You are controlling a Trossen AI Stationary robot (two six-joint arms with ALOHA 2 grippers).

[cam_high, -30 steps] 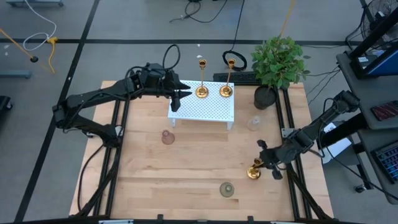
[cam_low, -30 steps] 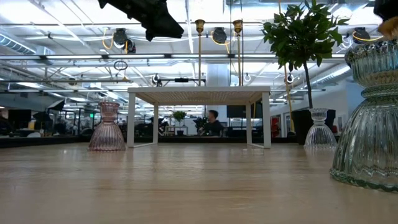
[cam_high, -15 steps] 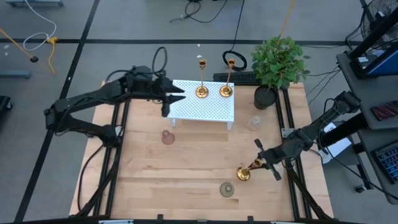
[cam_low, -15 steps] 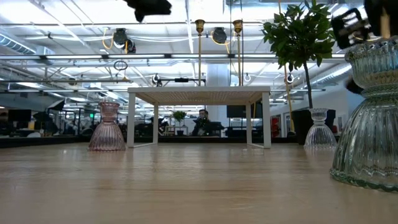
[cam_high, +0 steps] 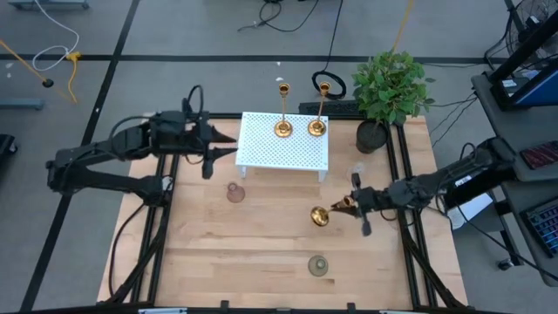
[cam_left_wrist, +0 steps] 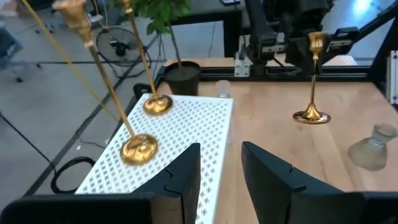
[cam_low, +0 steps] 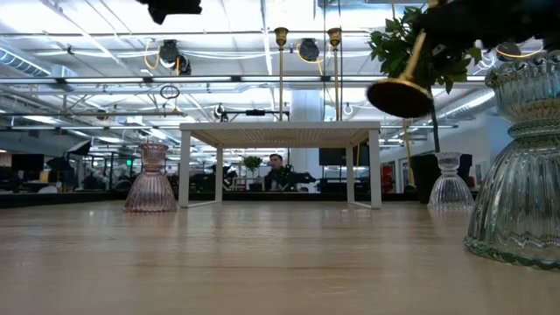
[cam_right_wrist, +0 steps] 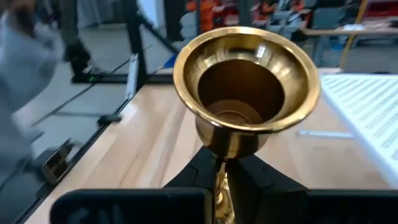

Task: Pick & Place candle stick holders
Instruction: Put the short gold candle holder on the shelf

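Brass holder (cam_high: 321, 215) hangs tilted above the surface (cam_high: 261, 253), clamped in the right fingers (cam_high: 353, 204). 2 holders (cam_high: 282, 128) stand on the white stand (cam_high: 279, 155); left fingers (cam_high: 214, 155), apart, hover at its 9 o'clock.

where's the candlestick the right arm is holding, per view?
High: held candlestick, right of centre, at the right end effector.
Low: upper right, lifted and tilted.
Left wrist: upper right.
Right wrist: centre, open cup facing the camera.
Shared landmark: white stand.

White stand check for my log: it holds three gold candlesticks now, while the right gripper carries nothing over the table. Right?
Not quite. The high view shows two candlesticks on the white stand; the third candlestick is held by the right gripper over the table.
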